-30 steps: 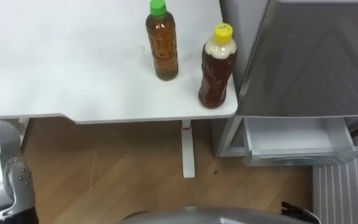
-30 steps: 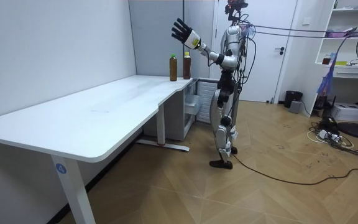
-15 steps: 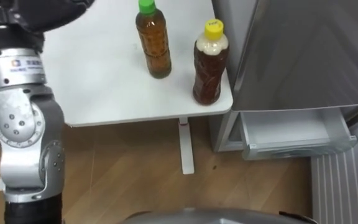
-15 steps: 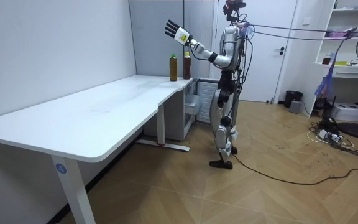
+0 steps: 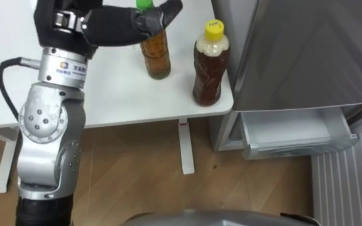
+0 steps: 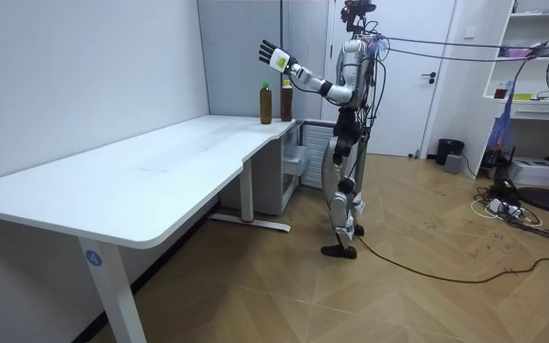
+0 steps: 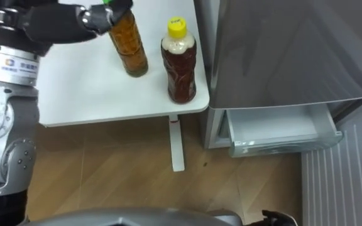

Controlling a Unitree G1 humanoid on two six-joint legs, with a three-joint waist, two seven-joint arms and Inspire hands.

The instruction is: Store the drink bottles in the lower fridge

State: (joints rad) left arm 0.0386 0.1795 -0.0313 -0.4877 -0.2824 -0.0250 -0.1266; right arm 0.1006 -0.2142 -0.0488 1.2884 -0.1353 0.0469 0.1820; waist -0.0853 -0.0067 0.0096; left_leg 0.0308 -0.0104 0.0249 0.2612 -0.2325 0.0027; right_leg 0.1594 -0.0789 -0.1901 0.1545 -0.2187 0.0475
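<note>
Left eye view puts your left hand (image 5: 87, 28), fingers (image 5: 127, 31) straight and apart, at the cap of the upright green-capped bottle (image 5: 156, 58) on the counter (image 5: 105, 94). Its body lies below them, so lower before closing.

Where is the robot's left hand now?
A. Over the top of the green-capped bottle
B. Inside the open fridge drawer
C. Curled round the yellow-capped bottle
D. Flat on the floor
A: the left hand, fingers straight, hovers over the top of the green-capped bottle. The yellow-capped bottle stands free beside it, and the open fridge drawer lies apart, lower down.
</note>
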